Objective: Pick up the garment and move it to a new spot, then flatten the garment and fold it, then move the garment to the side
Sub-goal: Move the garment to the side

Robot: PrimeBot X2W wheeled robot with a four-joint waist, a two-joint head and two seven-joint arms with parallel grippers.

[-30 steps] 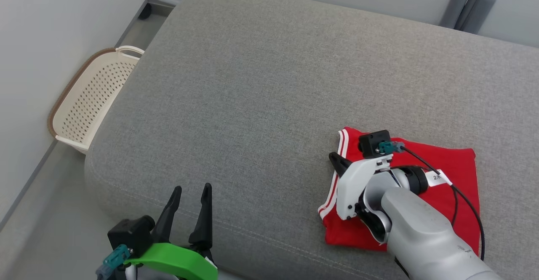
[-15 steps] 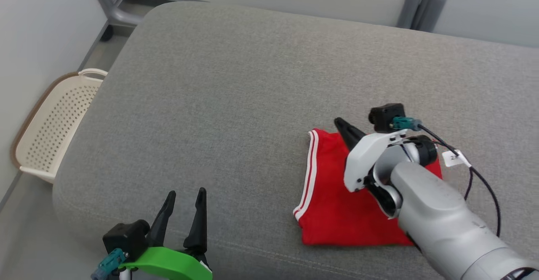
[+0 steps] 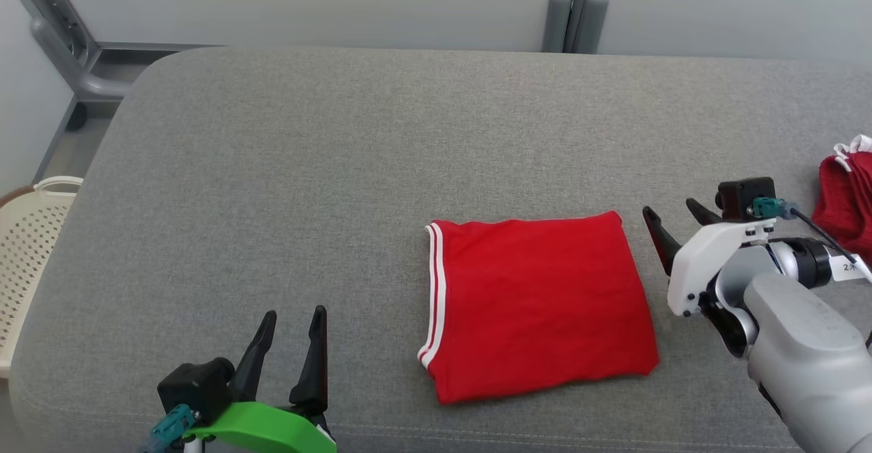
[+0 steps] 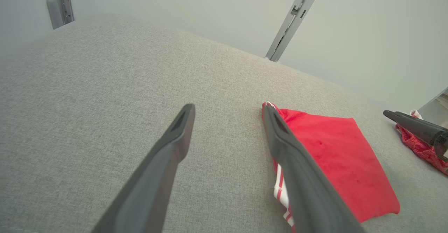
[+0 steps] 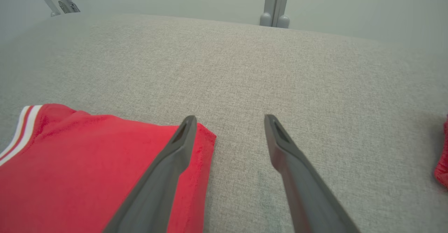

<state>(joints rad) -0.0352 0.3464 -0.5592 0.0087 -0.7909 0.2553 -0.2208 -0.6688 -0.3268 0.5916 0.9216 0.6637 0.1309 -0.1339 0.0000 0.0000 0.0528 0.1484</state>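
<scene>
In the head view a cream perforated basket (image 3: pixel 27 235) sits at 9 o'clock, off the edge of the grey padded cushion (image 3: pixel 340 167). At 7 o'clock the left gripper (image 3: pixel 294 313) hovers over the cushion's near edge, its fingers (image 3: pixel 315 351) spread apart and empty, pointing toward 12 o'clock.

The red garment (image 3: pixel 538 303) lies flat on the cushion, just off centre toward 4 o'clock. It is folded into a rough rectangle, with its white-striped trim along the side facing 9 o'clock. Nothing grips it.

At 3 o'clock the right gripper (image 3: pixel 670 209) stands just beside the garment's far right corner. Its fingers (image 3: pixel 659 238) are released and parted, with bare cushion between them. In the right wrist view the left finger crosses in front of that corner, and I cannot tell whether it touches the cloth.

A second red cloth (image 3: pixel 845 201) lies bunched at the frame's edge at 3 o'clock, well apart from the folded garment.
</scene>
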